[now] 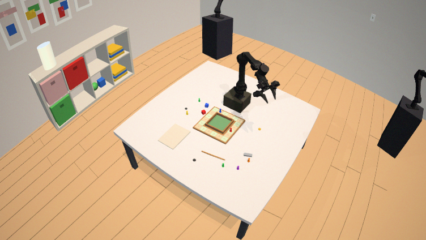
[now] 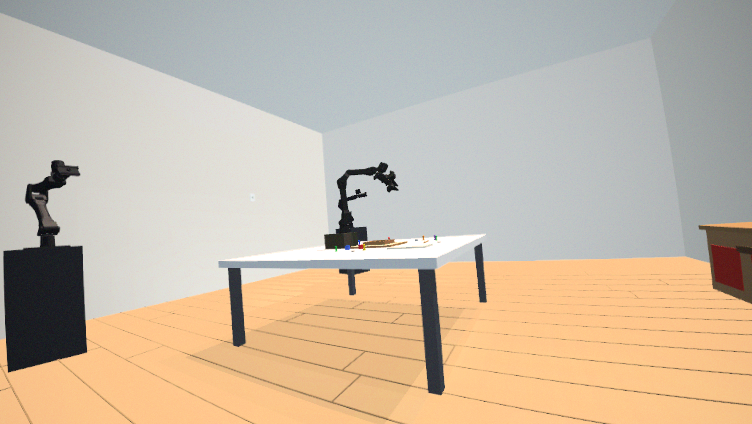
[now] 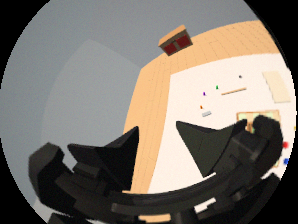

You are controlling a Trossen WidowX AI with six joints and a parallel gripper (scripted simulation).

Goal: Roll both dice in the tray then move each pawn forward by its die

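You are looking at a playroom-like room: a pale cube shelf [image 1: 86, 64] of coloured bins, framed block prints [image 1: 35, 15], plank wooden floor [image 1: 74, 191], white table [image 1: 268, 166].

Open air above the board

The gripper [image 1: 268, 94] hangs high, fingers apart on nothing; the arm's base [image 1: 236, 101] stands just behind the tray [image 1: 220, 123], dice [image 1: 203, 112] beside it.

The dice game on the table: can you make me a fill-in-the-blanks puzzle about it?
1. The red die and the blue die sit on the ____, not in the tray.
2. The felt inside the tray is ____.
3. The claw is open and holds ____.
4. The red pawn stands on the ____.

Missing words: table; green; nothing; board
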